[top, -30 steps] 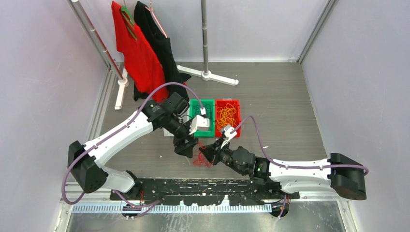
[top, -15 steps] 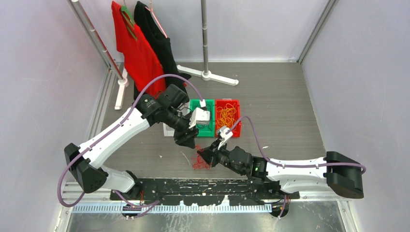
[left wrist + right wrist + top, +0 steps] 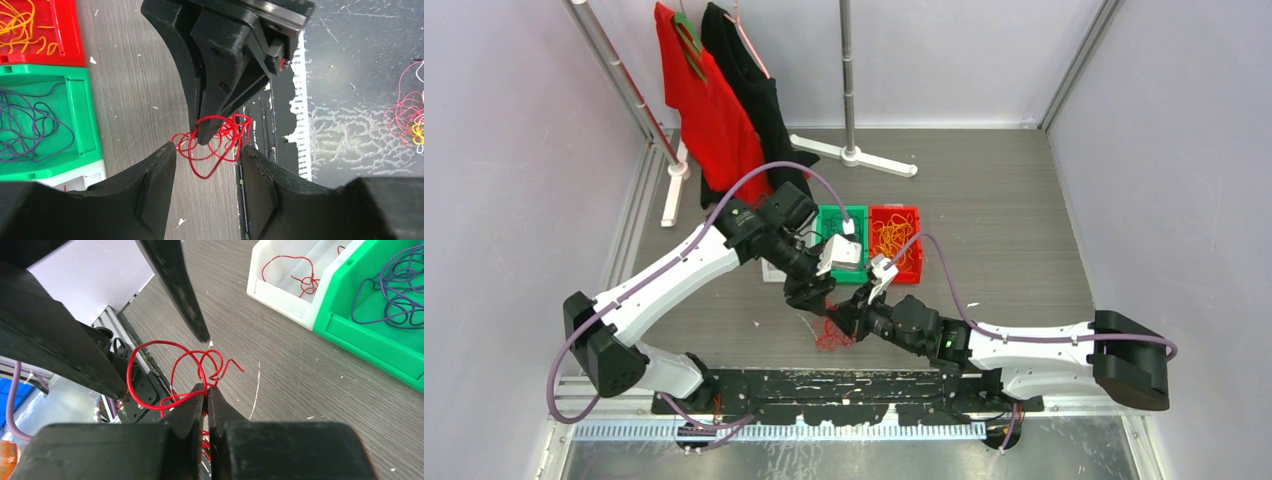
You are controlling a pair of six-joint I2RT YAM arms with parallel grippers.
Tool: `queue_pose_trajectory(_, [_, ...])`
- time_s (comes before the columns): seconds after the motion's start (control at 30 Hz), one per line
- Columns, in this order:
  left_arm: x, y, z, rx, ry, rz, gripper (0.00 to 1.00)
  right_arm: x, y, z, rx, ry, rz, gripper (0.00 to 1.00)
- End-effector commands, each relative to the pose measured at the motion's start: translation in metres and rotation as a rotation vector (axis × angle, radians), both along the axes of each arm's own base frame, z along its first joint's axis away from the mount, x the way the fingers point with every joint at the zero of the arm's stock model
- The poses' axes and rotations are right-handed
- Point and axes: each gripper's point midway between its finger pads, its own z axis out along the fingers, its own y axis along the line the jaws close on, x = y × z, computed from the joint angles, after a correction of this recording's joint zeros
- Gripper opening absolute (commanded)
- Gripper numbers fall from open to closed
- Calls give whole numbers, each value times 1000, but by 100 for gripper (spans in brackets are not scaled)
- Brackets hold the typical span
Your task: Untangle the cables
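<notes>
**Clerk:** What has changed in the last second?

**Inspector:** The right gripper (image 3: pixel 836 318) has carried the small loopy wad of thin red cable (image 3: pixel 223 134) leftward, in under the left gripper (image 3: pixel 809 296).

**Clerk:** State of each gripper?

**Inspector:** The right is clenched on a strand of the red wad, tips pinched together. The left is released, its jaws spread to either side of the wad and gripping nothing.

**Clerk:** Meaning for the task?

**Inspector:** In my judgement a second hold is being set up, so the loops can be drawn apart. Untangling is not yet done.

**Clerk:** Condition and position of the wad?

**Inspector:** Several overlapping springy loops with one kinked free end. It is held low over the grey wood-grain table (image 3: pixel 1004 230), near its front edge; whether it touches, I cannot tell. The dark purple cable (image 3: pixel 30 125) lies in the green plastic bin (image 3: pixel 80 115), and the orange-yellow cable (image 3: pixel 892 240) in the red plastic bin (image 3: pixel 918 250).
</notes>
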Motion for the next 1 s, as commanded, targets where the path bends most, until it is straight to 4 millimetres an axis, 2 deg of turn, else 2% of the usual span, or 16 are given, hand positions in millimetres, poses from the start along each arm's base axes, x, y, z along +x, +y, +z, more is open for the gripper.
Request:
queue_pose_trajectory(0.0, [10, -8, -6, -5, -41, 11, 50, 2, 12, 32, 87, -10, 16, 10])
queue_pose_trajectory(0.07, [12, -8, -5, -4, -54, 17, 43, 3, 11, 31, 87, -8, 12, 10])
queue_pose_trajectory(0.13, [14, -7, -3, -2, -67, 22, 32, 4, 10, 31, 90, -3, 8, 11])
queue_pose_trajectory(0.2, [22, -6, -3, 7, -104, 53, 9, 4, 9, 30, 91, -2, 6, 16])
queue_pose_trajectory(0.23, [32, -4, -3, 25, -142, 93, 2, 4, 7, 29, 90, -2, 3, 20])
queue_pose_trajectory(0.3, [49, 0, 3, 43, -218, 156, 0, 5, 3, 28, 91, -3, -7, 25])
queue_pose_trajectory(0.47, [74, 9, 23, 64, -344, 268, 0, 8, -16, 15, 81, 3, -63, 35])
queue_pose_trajectory(0.6, [71, 15, 34, 65, -347, 287, 0, 16, -44, 8, 60, -16, -157, 49])
queue_pose_trajectory(0.67, [61, 16, 39, 55, -308, 274, 0, 20, -58, 17, 70, -52, -199, 55])
queue_pose_trajectory(0.77, [44, 17, 46, 36, -240, 260, 0, 22, -69, 47, 113, -134, -210, 60])
queue_pose_trajectory(0.87, [34, 18, 52, 24, -191, 274, 0, 21, -62, 73, 114, -207, -174, 64])
queue_pose_trajectory(0.97, [30, 18, 53, 21, -156, 291, 0, 18, -43, 92, 112, -242, -115, 67])
